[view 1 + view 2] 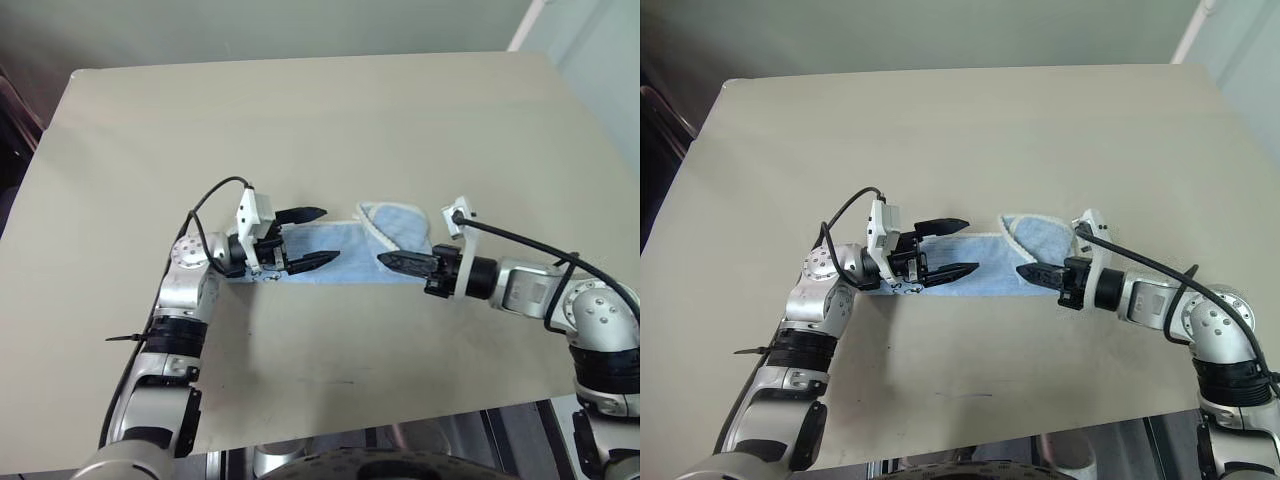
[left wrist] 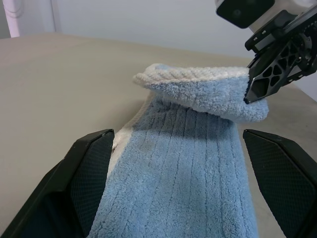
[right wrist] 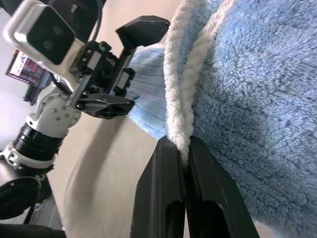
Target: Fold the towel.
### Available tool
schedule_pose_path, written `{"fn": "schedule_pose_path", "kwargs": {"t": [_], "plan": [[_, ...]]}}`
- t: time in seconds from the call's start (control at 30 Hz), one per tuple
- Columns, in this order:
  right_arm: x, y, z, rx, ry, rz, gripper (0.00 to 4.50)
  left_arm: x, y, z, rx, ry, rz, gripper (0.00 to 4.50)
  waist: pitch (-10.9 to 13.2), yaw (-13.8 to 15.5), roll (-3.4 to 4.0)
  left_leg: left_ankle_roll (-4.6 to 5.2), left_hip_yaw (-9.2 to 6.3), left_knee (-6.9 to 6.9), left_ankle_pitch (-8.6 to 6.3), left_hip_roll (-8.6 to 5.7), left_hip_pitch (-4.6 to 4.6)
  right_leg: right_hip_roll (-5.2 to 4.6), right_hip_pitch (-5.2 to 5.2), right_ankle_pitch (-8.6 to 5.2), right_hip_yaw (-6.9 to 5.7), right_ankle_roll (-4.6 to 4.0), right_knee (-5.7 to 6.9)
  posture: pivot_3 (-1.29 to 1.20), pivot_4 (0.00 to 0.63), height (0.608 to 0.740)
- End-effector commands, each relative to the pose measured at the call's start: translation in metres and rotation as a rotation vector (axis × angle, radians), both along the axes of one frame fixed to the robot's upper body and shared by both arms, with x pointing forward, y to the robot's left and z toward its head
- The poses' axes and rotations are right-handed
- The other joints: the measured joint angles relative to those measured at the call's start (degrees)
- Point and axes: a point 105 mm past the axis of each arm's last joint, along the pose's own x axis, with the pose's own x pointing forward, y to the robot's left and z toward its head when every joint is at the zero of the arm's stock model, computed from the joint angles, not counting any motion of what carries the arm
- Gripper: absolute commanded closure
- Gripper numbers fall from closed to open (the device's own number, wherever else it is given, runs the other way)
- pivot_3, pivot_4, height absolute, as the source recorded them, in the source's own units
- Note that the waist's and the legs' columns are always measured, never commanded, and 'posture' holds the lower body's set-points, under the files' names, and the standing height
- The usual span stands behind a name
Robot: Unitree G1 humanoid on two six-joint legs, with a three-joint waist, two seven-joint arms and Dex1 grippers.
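While the towel (image 1: 345, 250) lies as a narrow strip on the table (image 1: 300, 120), nearer to the front edge than to the back one, its right end is lifted and curled over toward the middle. The right gripper (image 1: 400, 262) has its fingers pressed together on the cream trim of that end, pinching it, and I think this is so that the end can be carried over the rest to make a fold. The left gripper (image 1: 312, 238) has its fingers spread wide above the left part of the strip, one finger toward each long side. Probably it waits there to hold the cloth down, though I cannot see if it touches the towel.
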Motion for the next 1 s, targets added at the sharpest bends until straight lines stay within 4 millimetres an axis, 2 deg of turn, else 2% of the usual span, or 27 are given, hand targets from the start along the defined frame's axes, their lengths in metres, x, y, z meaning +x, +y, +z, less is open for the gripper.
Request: {"fn": "schedule_pose_path", "kwargs": {"t": [0.03, 0.1, 0.17, 0.27, 0.4, 0.57, 0.63, 0.7, 0.83, 1.0], "plan": [[0.005, 0.004, 0.000, -0.007, 0.000, -0.004, 4.47, -0.001, -0.003, 0.011, 0.003, -0.059, -0.013, 0.00, 0.0, 0.0, 0.00, -0.01, 0.00, -0.01, 0.00, 0.00, 0.00, 0.00, 0.00, 0.00, 0.00, 0.00, 0.00, 0.00, 0.150, 0.740], [0.009, 0.011, -0.014, -0.057, 0.033, -0.021, 4.47, -0.001, 0.000, 0.011, 0.010, -0.063, 0.000, 0.00, 0.0, -0.3, -0.02, -0.02, 0.00, -0.02, 0.01, 0.01, 0.01, 0.00, 0.00, 0.02, -0.01, -0.03, 0.00, 0.00, 0.150, 0.740], [0.011, 0.013, -0.019, -0.079, 0.037, -0.030, 4.47, -0.001, 0.001, 0.011, 0.013, -0.065, 0.006, 0.00, 0.0, -0.3, -0.01, -0.02, -0.01, -0.02, 0.02, 0.03, 0.04, 0.01, -0.01, 0.04, -0.03, -0.06, 0.03, 0.00, 0.150, 0.740], [0.014, 0.016, -0.014, -0.064, 0.013, -0.025, 3.77, 0.000, 0.000, 0.012, 0.009, -0.068, 0.005, 0.00, 0.0, -0.3, -0.01, -0.01, -0.04, -0.01, 0.02, 0.03, 0.03, 0.00, -0.02, 0.05, -0.09, -0.08, 0.04, 0.00, 0.150, 0.740], [0.009, 0.018, -0.010, -0.056, 0.000, 0.006, 2.51, 0.001, 0.000, 0.014, 0.006, -0.071, 0.007, 0.00, 0.0, -0.3, -0.01, -0.02, -0.03, -0.01, 0.02, 0.02, 0.03, -0.01, 0.00, 0.05, -0.08, -0.08, 0.02, 0.00, 0.150, 0.740], [0.006, 0.018, -0.013, -0.073, 0.000, 0.022, 0.71, 0.001, 0.001, 0.014, 0.005, -0.073, 0.009, 0.00, 0.0, -0.3, -0.01, -0.03, -0.04, -0.04, 0.03, 0.02, 0.03, -0.01, -0.01, 0.04, -0.09, -0.09, 0.02, 0.00, 0.150, 0.740], [0.001, 0.011, 0.009, 0.046, -0.040, 0.022, 0.05, 0.004, 0.000, 0.025, -0.060, -0.077, 0.022, 0.00, 0.0, -0.2, -0.01, -0.04, -0.04, -0.03, 0.03, 0.02, 0.03, -0.01, 0.00, 0.04, -0.09, -0.09, 0.02, 0.00, 0.150, 0.740], [-0.004, 0.007, 0.019, 0.098, -0.070, 0.031, 0.02, 0.006, -0.001, 0.032, -0.106, -0.084, 0.033, 0.00, 0.0, -0.1, -0.01, -0.06, -0.04, -0.02, 0.05, 0.01, 0.01, -0.02, 0.01, 0.04, -0.09, -0.09, 0.01, 0.00, 0.150, 0.740], [-0.001, 0.003, 0.023, 0.114, -0.132, -0.010, 0.02, 0.009, -0.007, 0.039, -0.188, -0.067, 0.025, 0.00, 0.0, -0.1, -0.04, -0.14, -0.03, -0.01, 0.09, -0.01, 0.01, -0.03, 0.06, 0.03, -0.09, -0.09, -0.04, 0.00, 0.150, 0.740], [-0.001, 0.003, 0.025, 0.125, -0.162, -0.014, 0.02, 0.008, -0.008, 0.040, -0.196, -0.062, 0.014, 0.00, 0.0, -0.4, -0.04, -0.10, -0.03, -0.02, 0.07, 0.02, 0.04, -0.02, 0.03, 0.04, -0.09, -0.10, 0.01, 0.00, 0.150, 0.740]]}}
